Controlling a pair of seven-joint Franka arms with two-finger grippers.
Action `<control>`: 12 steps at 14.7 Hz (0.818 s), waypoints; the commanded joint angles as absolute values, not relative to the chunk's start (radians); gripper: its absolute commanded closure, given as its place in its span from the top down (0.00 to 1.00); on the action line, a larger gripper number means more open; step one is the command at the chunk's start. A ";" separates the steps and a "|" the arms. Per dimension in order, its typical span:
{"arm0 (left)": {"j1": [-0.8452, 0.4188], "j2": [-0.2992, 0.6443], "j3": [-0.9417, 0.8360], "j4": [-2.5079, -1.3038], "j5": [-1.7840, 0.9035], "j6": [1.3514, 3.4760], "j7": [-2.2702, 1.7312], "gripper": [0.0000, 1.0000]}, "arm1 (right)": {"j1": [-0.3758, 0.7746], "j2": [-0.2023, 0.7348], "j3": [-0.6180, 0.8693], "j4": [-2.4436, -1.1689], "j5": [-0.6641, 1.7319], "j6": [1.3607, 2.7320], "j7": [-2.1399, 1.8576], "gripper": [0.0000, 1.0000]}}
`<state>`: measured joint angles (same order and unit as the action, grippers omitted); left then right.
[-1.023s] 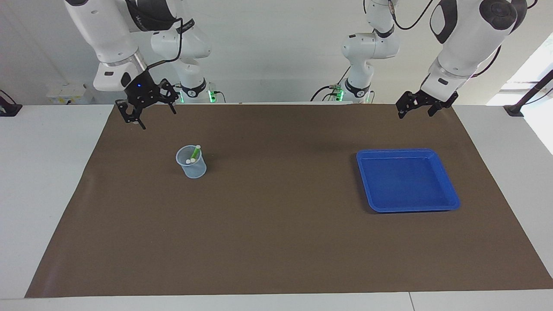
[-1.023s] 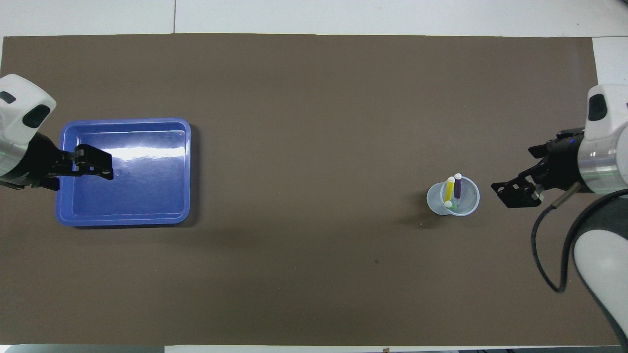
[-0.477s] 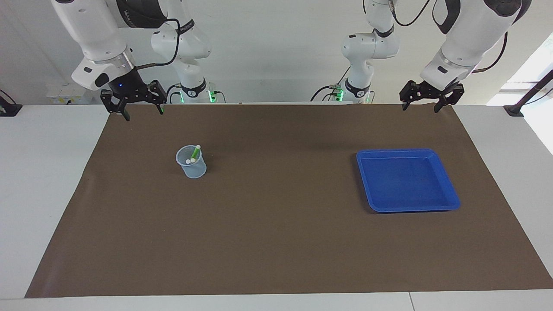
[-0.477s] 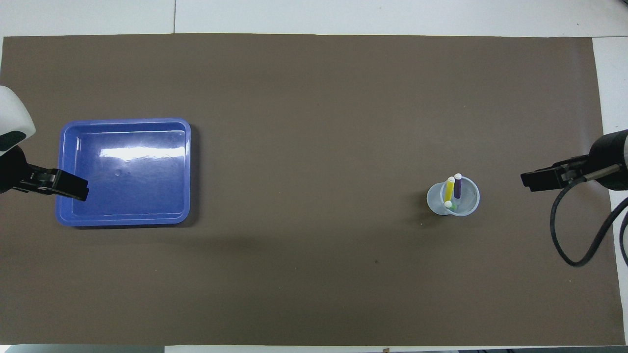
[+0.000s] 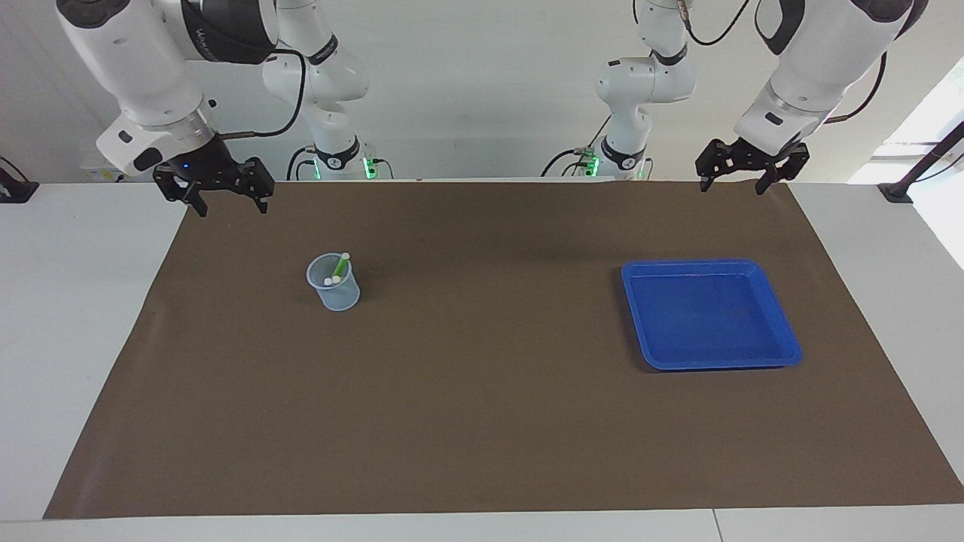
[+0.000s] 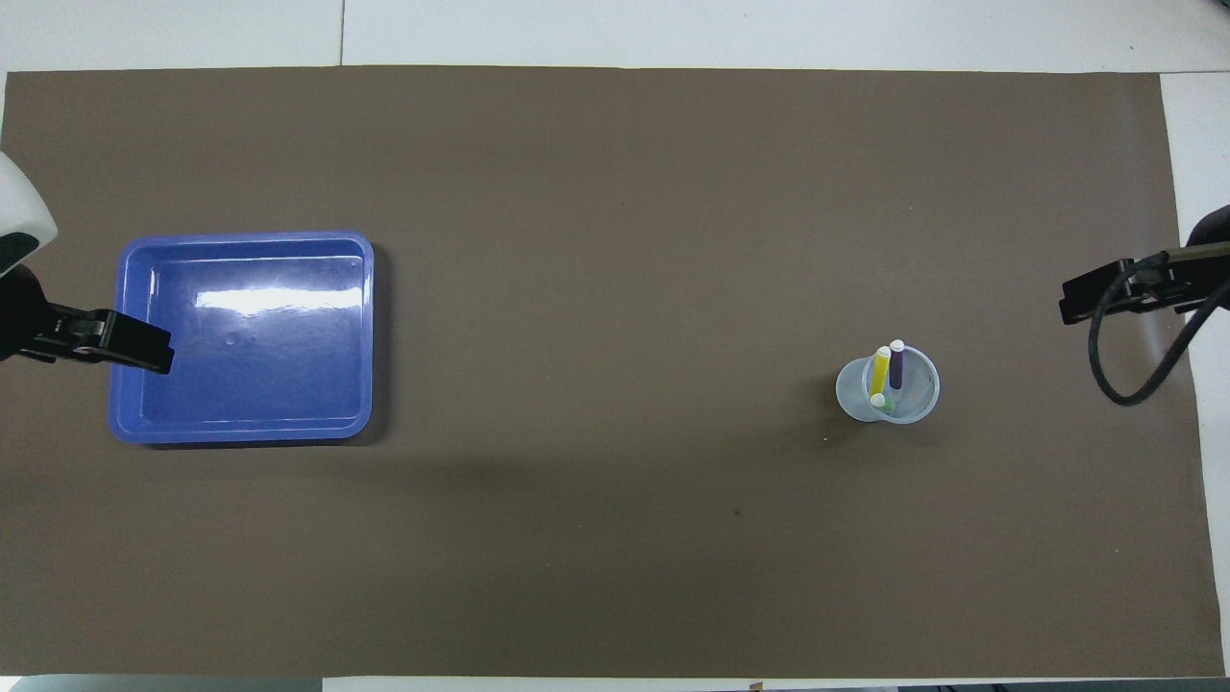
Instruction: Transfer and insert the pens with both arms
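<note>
**Mia:** Since both sets of fingers are spread wide and hold nothing, is the job done?

**Ben:** I think so. The right gripper (image 5: 222,197) hangs up high over the edge of the brown mat (image 5: 482,421), at the right arm's end of the tabletop (image 5: 75,339). The left gripper (image 5: 742,175) hangs over the mat's edge near the robots, close to the blue tray (image 5: 783,354), which has nothing in it.

**Mia:** Where are the pens?

**Ben:** All three stand in the clear cup (image 6: 921,404) at the right arm's end: the green pen (image 5: 341,266), the yellow pen (image 6: 880,370), and the purple pen (image 6: 896,365).

**Mia:** So what is the best thing to do now?

**Ben:** Keep both arms up and away, so nothing knocks the cup over.
</note>
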<state>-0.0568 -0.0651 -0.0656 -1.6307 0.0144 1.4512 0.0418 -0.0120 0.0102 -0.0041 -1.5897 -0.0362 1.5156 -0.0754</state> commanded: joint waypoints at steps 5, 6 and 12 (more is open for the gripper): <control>-0.046 -0.041 -0.069 -1.591 -0.006 1.422 -0.003 1.00 | 0.003 0.026 -0.014 -1.549 -0.035 1.485 -0.046 1.00; -0.046 -0.041 -0.069 -1.591 -0.006 1.422 -0.003 1.00 | -0.001 0.025 -0.012 -1.549 -0.035 1.483 -0.046 1.00; -0.037 -0.049 -0.066 -1.591 -0.008 1.416 -0.002 1.00 | -0.005 0.026 -0.003 -1.546 -0.037 1.489 -0.012 1.00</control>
